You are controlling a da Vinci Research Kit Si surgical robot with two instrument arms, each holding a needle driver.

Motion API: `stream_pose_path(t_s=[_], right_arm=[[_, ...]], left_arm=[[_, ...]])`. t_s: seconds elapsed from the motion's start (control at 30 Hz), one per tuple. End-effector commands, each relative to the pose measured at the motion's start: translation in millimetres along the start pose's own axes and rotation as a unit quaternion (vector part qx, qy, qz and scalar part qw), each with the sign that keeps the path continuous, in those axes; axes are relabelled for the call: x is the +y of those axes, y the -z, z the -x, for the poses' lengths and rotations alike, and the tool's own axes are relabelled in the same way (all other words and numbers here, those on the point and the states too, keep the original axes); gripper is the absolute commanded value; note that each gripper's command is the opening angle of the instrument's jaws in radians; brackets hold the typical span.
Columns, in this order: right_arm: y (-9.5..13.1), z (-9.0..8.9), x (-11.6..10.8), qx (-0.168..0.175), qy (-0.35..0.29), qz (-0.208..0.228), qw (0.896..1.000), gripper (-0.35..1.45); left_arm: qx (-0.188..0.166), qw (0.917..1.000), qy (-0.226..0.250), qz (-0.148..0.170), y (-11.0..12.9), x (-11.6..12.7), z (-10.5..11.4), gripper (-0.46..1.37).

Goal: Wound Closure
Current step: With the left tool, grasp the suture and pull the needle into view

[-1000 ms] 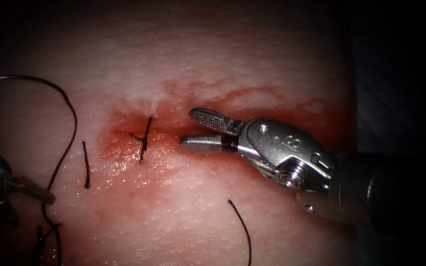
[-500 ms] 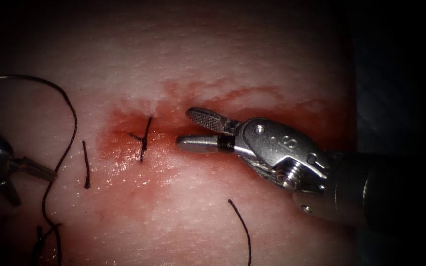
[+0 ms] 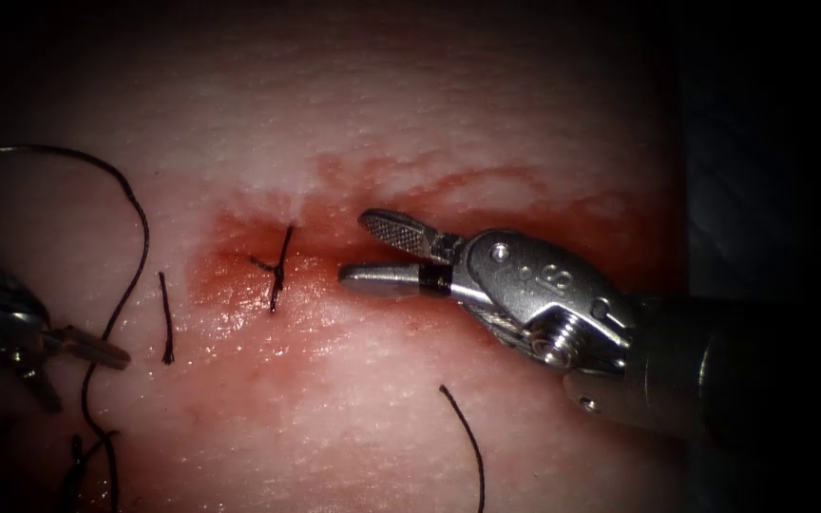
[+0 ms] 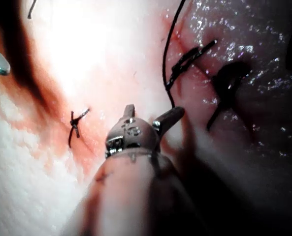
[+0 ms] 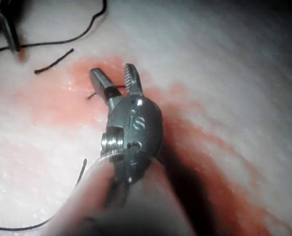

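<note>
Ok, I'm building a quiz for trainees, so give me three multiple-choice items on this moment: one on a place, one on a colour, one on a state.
1. The right tool's tip is where, by the endoscope view?
A. left of the knotted stitch
B. right of the knotted stitch
C. on the dark looping thread

2. The thread is
A. white
B. dark
C. green

3. Both tools' jaws are
A. shut on the tissue
B. shut on the thread
C. open

Key: 1 B, the right tool sits right of the knotted stitch. 2 B, the thread is dark. 3 C, its jaws and the left tool's are spread.
</note>
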Motion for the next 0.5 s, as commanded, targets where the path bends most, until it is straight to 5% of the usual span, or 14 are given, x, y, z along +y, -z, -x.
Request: stream_pose_path(t_s=[0.03,0.33,0.4,0.5], right_arm=[[0.0,0.0,0.0,0.000,0.000,-0.001,1.000,0.51],[0.1,0.0,-0.1,0.000,0.000,-0.001,1.000,0.52],[0.1,0.0,-0.1,0.000,0.000,-0.001,1.000,0.52],[0.1,0.0,-0.2,0.000,0.000,-0.001,1.000,0.52]], left_arm=[[0.001,1.0000,0.001,0.007,-0.4,0.1,0.0,0.41],[0.003,0.9997,0.000,0.025,-2.9,1.0,0.1,0.13],[0.004,0.9995,0.009,0.030,-3.1,1.1,0.2,-0.17],[0.006,0.9990,0.023,0.037,-3.2,1.3,0.3,-0.35]])
